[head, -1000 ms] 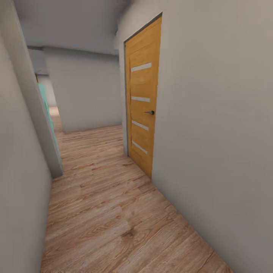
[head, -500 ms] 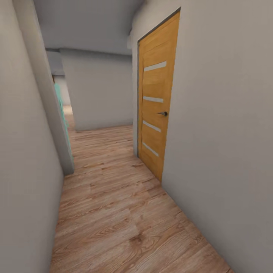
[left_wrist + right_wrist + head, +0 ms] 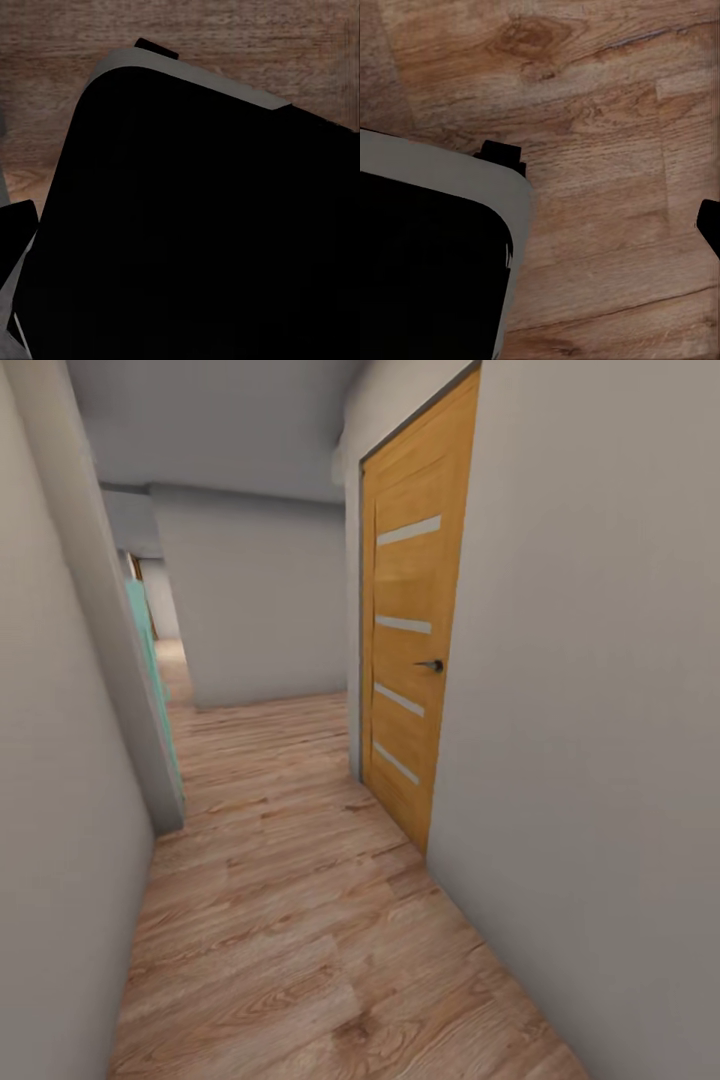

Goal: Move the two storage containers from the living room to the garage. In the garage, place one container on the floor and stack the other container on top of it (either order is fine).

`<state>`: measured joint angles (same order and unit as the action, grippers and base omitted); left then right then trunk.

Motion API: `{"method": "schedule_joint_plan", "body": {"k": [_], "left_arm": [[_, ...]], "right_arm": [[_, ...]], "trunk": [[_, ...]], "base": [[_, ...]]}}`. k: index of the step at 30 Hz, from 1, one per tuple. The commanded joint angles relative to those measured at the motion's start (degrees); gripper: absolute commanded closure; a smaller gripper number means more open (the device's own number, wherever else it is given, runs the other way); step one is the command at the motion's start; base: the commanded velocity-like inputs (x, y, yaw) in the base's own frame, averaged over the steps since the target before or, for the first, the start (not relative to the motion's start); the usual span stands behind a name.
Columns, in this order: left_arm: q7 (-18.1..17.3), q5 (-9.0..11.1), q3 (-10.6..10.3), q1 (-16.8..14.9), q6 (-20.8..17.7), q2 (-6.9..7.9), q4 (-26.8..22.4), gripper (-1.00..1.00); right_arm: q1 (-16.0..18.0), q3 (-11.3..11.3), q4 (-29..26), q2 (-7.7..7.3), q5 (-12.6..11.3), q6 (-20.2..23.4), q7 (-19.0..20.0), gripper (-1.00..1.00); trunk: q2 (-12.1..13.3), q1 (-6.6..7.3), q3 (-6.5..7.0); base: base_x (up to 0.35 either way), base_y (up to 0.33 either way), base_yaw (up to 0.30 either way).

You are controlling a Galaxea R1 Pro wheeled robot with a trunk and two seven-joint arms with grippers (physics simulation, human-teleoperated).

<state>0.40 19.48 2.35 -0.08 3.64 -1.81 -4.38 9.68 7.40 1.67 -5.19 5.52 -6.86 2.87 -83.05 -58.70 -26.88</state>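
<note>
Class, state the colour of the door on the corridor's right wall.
Orange-brown wood with pale horizontal strips: the door, clearest in the head view.

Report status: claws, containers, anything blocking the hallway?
Claws: state cannot be told from either wrist view. Containers not sighted; in a hallway on wood plank floor. Closed wooden door on the right, teal door ahead left, path between the walls open.

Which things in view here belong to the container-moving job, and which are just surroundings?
Belonging to the job:
- nothing: this is a hallway, with neither an orange-red bin nor a garage in sight.

Just surroundings:
- wooden door, shut, on the right wall
- wood plank floor
- teal panel by the left wall
- grey-and-black robot body over the planks
</note>
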Motion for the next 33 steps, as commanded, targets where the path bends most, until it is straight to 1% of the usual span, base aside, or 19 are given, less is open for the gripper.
{"method": "schedule_joint_plan", "body": {"k": [1, 8, 10, 26, 33], "left_arm": [[0.04, 0.13, 0.26, -0.01, 0.13, -0.03, -0.02, -1.00], [0.07, 0.20, 0.28, 0.01, 0.13, -0.04, -0.02, -1.00], [0.06, 0.18, 0.23, 0.00, 0.13, -0.07, 0.02, -1.00], [0.12, 0.21, 0.27, -0.01, 0.13, -0.03, 0.21, -1.00], [0.13, 0.21, 0.35, -0.01, 0.20, -0.03, 0.32, -1.00]], "right_arm": [[0.08, 0.04, 0.21, 0.00, 0.51, -0.30, 0.04, -1.00], [0.08, 0.02, 0.26, 0.21, 0.46, -0.26, 0.04, -1.00], [0.08, 0.00, 0.25, 0.08, 0.46, -0.30, 0.04, -1.00], [0.08, -0.02, 0.26, -0.13, 0.46, -0.35, 0.04, -1.00], [0.08, -0.02, 0.26, -0.07, 0.47, -0.35, 0.04, -1.00]], "trunk": [[-0.03, -0.03, -0.05], [-0.03, -0.03, -0.05], [-0.03, -0.03, -0.05], [-0.03, -0.03, -0.05], [-0.03, -0.03, -0.05]], "base": [[0.305, -0.104, 0.000], [0.305, -0.127, 0.001], [0.305, -0.135, 0.146], [0.306, -0.131, 0.259], [0.314, -0.042, 0.269]]}}
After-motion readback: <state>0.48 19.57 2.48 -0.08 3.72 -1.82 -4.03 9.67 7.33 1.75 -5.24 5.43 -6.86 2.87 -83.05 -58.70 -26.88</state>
